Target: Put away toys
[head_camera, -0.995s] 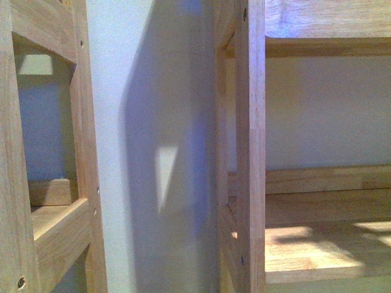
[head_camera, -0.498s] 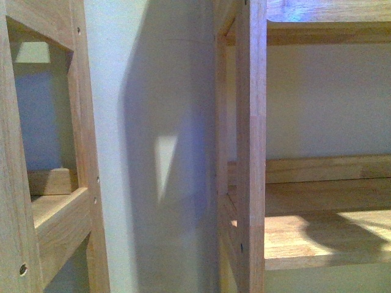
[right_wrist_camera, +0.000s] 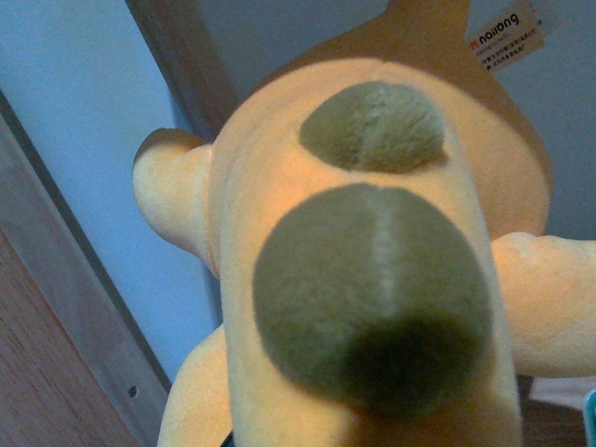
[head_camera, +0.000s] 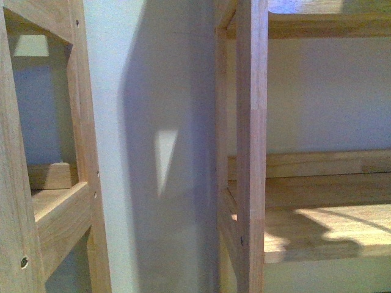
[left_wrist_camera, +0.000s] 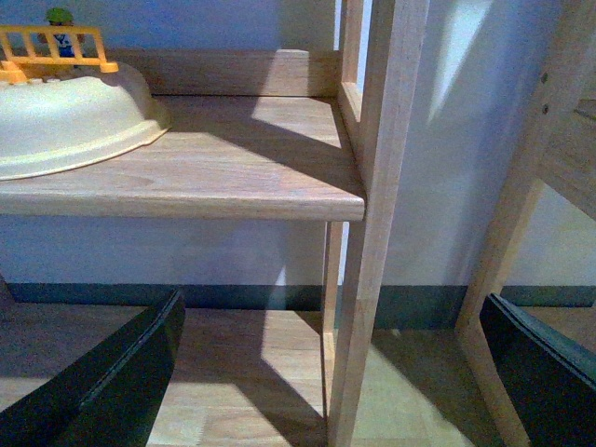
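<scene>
In right wrist cam plush toy (right_wrist_camera: 372,279) filling view, fingers hidden, grip unclear. Left gripper (left_wrist_camera: 326,372) gaping, empty. Aiming for shelf board (head_camera: 324,235), clearing upright post (head_camera: 252,152).

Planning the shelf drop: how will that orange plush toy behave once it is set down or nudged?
The plush toy looks fuzzy and rounded, so it probably squashes and sags rather than holding shape. Its stubby limbs likely flop. Soft pile suggests it grips wood instead of sliding, and it seems light for its bulk.

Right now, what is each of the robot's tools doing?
Left tool: open, holding nothing.
Right tool: not visible; the plush toy fills its camera, so a grip cannot be told.
</scene>
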